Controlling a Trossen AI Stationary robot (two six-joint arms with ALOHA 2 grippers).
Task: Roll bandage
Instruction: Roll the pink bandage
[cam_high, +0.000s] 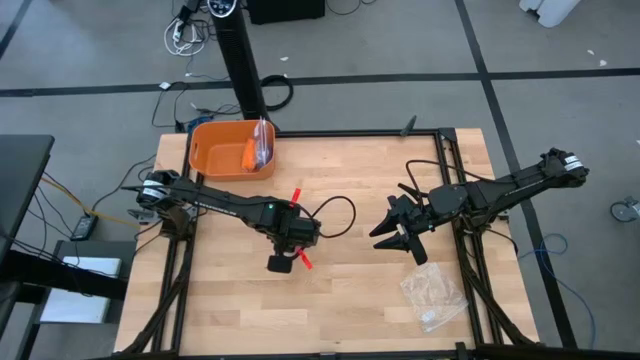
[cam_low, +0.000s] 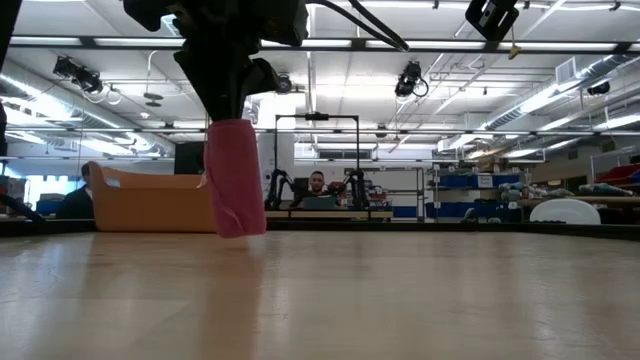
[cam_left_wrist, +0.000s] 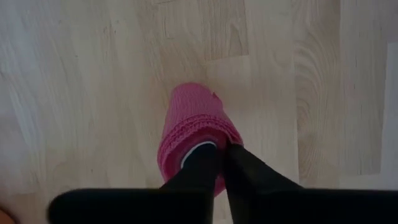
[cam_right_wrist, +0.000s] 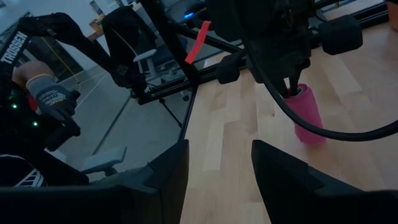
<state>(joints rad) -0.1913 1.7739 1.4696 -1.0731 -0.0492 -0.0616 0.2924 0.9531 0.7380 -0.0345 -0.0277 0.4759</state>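
The bandage (cam_low: 235, 180) is a magenta-pink compact roll, standing upright under my left gripper (cam_left_wrist: 219, 163), which is shut on its top end. It also shows in the left wrist view (cam_left_wrist: 193, 118) and in the right wrist view (cam_right_wrist: 308, 115). In the high view my left gripper (cam_high: 285, 250) is over the table's middle and hides the roll. My right gripper (cam_right_wrist: 221, 174) is open and empty, to the right of the roll, and also shows in the high view (cam_high: 400, 235). My left gripper holds the roll by the wall of its top end (cam_left_wrist: 224, 134). One finger (cam_left_wrist: 200, 163) seems to be inside the hollow and the other (cam_left_wrist: 249, 177) outside. The fingers come from above, pointing down. The roll hangs upright below them, its lower end (cam_low: 238, 232) at table height; whether it touches, I cannot tell.
An orange tub (cam_high: 215, 150) with things in it stands at the table's far left. A clear crinkled plastic bag (cam_high: 432, 292) lies near the right front. A person's gloved hand (cam_right_wrist: 53, 96) shows beyond the table's edge. Bare wood lies between the two grippers.
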